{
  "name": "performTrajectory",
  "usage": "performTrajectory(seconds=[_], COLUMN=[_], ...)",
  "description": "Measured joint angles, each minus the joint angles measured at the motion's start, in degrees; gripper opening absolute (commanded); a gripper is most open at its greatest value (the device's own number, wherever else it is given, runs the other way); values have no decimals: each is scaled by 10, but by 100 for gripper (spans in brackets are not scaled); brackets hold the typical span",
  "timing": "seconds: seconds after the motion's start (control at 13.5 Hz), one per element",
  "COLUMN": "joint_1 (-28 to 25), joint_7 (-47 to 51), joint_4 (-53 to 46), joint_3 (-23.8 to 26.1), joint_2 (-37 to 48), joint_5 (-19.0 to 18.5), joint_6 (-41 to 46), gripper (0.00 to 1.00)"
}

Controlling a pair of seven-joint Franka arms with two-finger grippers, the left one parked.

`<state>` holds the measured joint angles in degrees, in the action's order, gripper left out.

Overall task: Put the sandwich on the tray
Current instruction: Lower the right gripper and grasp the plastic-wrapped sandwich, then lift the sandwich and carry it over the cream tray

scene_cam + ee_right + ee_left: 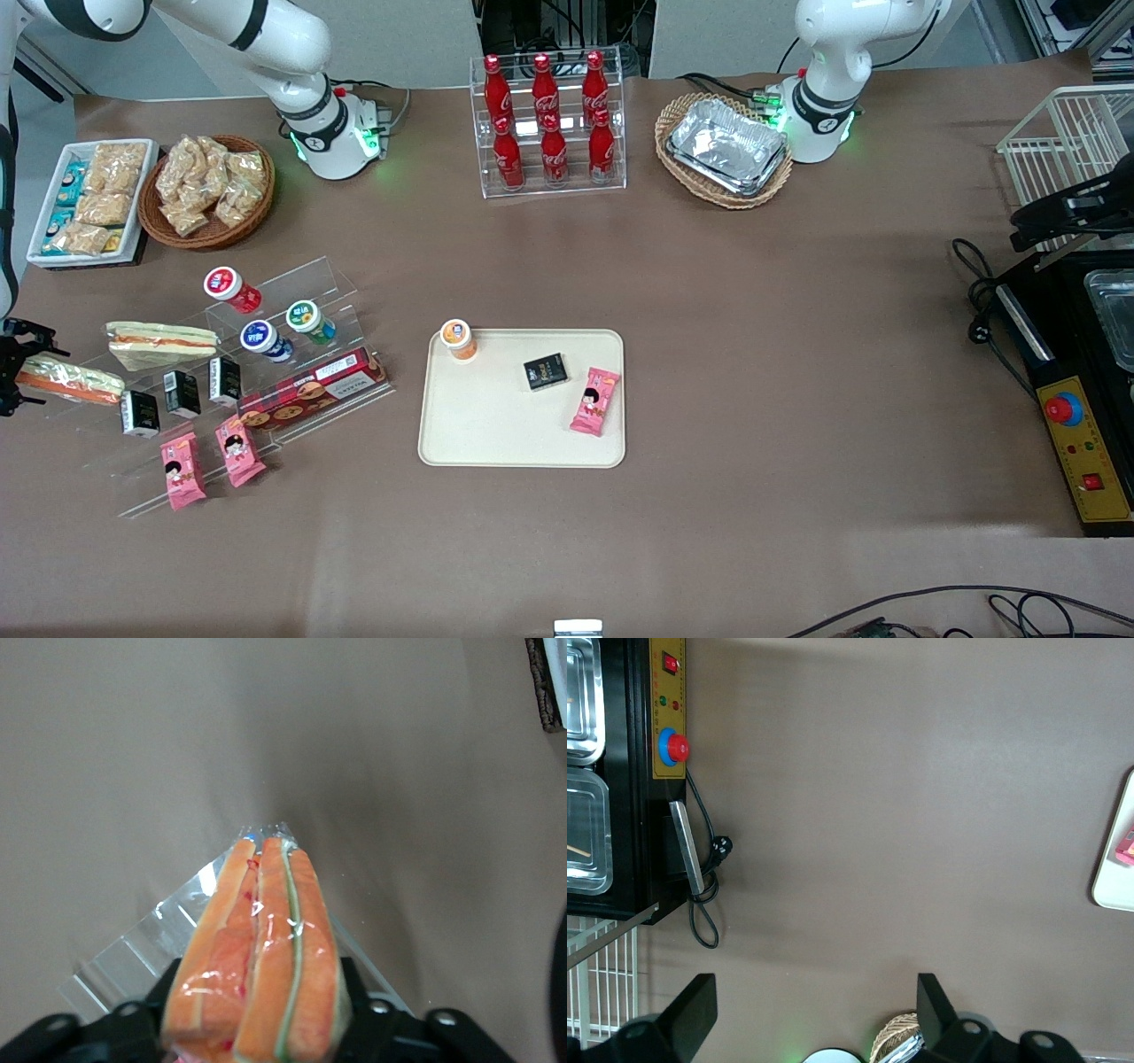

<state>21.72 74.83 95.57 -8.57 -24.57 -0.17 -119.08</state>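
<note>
End effector [257, 1028] is closing on the sandwich [257, 966] at the working arm's end, well apart from the tray [496, 425].

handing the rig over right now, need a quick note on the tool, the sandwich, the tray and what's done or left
Right arm's tool: closing on the clear-wrapped wedge sandwich with the orange-red and green filling stripe, at the working arm's end of the table, by the clear acrylic step shelf.
Large cream-beige rectangular plastic tray: mid-table, already holding an orange-lidded cup, a small black packet and a pink snack packet.
Done: sandwich reached.
Left: grip it, carry it to the tray, set it on a bare part, release.
</note>
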Motion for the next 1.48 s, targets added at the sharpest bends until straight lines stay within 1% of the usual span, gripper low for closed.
performTrajectory(seconds=[0.15, 0.22, 0.44, 0.59, 0.74, 0.89, 1.03, 1.18, 1.33, 1.48], joint_1=[0, 0, 0, 0, -1, -3, -6, -7, -11, -34], joint_7=[1, 1, 2, -6, -39, -78, -95, -99, -96, -44], joint_4=[0, 0, 2, 1, -1, -2, -2, -2, -2, -2], joint_3=[1, 1, 1, 2, 3, 7, 15, 28, 54, 69], joint_2=[-2, -2, -2, 0, 14, 41, 70, 93, 115, 133], joint_5=[0, 0, 7, 7, 8, 8, 10, 22, 30, 32], joint_6=[-4, -6, -17, -22, -23, -10, 8, 27, 55, 80], gripper=[14, 7, 0, 0, 0, 0, 0, 0, 0, 0])
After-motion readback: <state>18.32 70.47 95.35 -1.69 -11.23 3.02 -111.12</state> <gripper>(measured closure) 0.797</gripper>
